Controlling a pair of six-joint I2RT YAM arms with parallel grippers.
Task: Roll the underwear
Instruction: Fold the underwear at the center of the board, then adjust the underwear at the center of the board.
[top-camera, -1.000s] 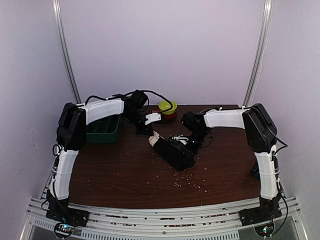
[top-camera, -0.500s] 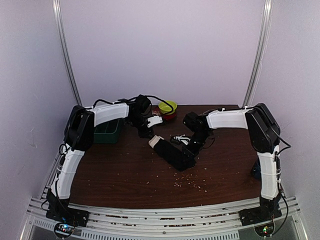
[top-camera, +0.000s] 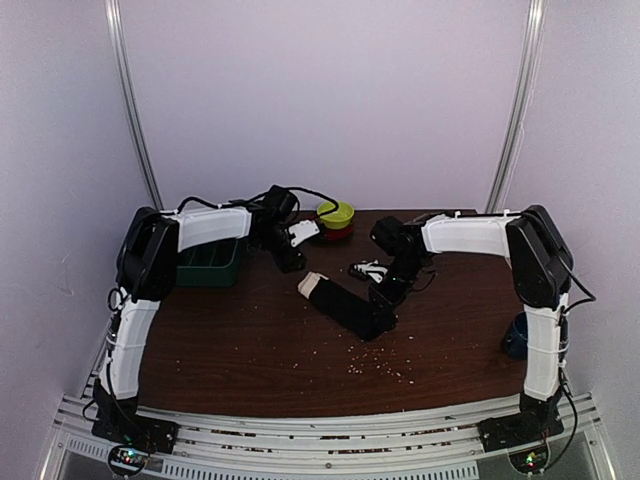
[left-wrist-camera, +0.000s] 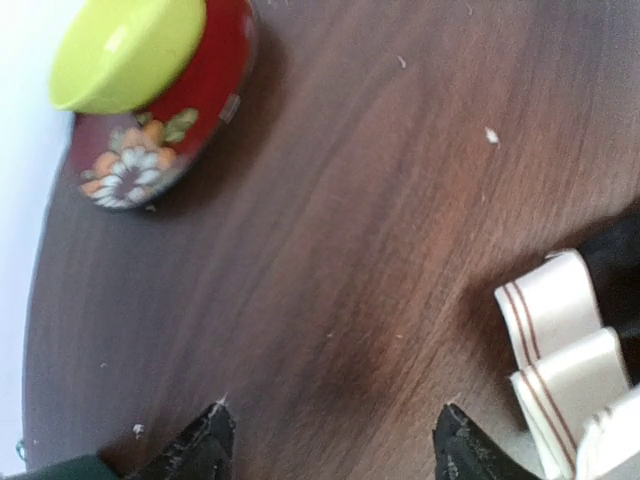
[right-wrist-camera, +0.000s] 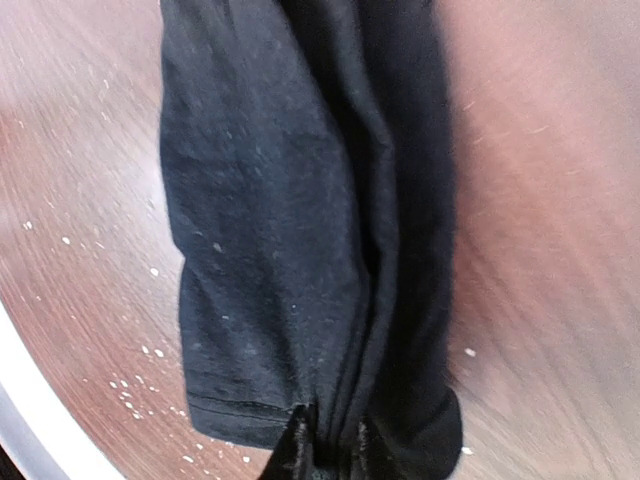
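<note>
The plain black underwear (top-camera: 345, 305) lies as a folded strip across the table's middle, with its white striped band (top-camera: 312, 284) at the far-left end. The same band (left-wrist-camera: 550, 345) shows at the right edge of the left wrist view. My left gripper (top-camera: 290, 260) hovers just beyond that end, open (left-wrist-camera: 335, 440) over bare wood and holding nothing. My right gripper (top-camera: 383, 292) is at the strip's near-right end. In the right wrist view its fingertips (right-wrist-camera: 300, 445) pinch a fold of the black fabric (right-wrist-camera: 270, 230).
A green bin (top-camera: 208, 262) sits at the back left under the left arm. A yellow-green bowl stacked on a red flowered bowl (top-camera: 335, 215) stands at the far edge, also seen as the stacked bowls (left-wrist-camera: 150, 90). A blue object (top-camera: 515, 340) is by the right arm's base. Pale crumbs (top-camera: 375, 365) dot the wood.
My left gripper opened, let go of the white-band end and drew back toward the far left. The band now lies on the table. The right gripper shifted slightly away with the fabric.
</note>
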